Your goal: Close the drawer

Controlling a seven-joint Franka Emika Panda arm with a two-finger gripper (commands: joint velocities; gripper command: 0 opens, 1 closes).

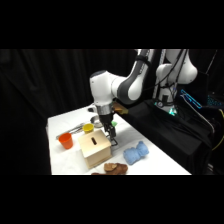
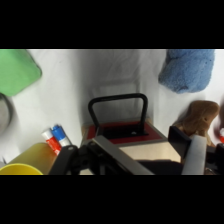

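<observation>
The tan wooden box (image 1: 95, 148) with a slot on top stands near the table's front. Its drawer (image 2: 120, 129) has a reddish front and a dark wire loop handle (image 2: 118, 106), which points towards the blue cloth side. In the wrist view the front stands out a short way from the box body. My gripper (image 1: 109, 134) hangs right at the drawer end of the box, low over the handle. In the wrist view the gripper (image 2: 155, 159) is open, with the box top showing between its fingers (image 2: 193, 155), and it holds nothing.
An orange cup (image 1: 65, 140) and a yellow cup (image 1: 89, 128) stand left of the box, with metal tongs (image 1: 76, 129) behind them. A blue cloth (image 1: 135, 153) and a brown toy (image 1: 115, 169) lie to the right and front. A green object (image 2: 16, 71) lies beyond the handle.
</observation>
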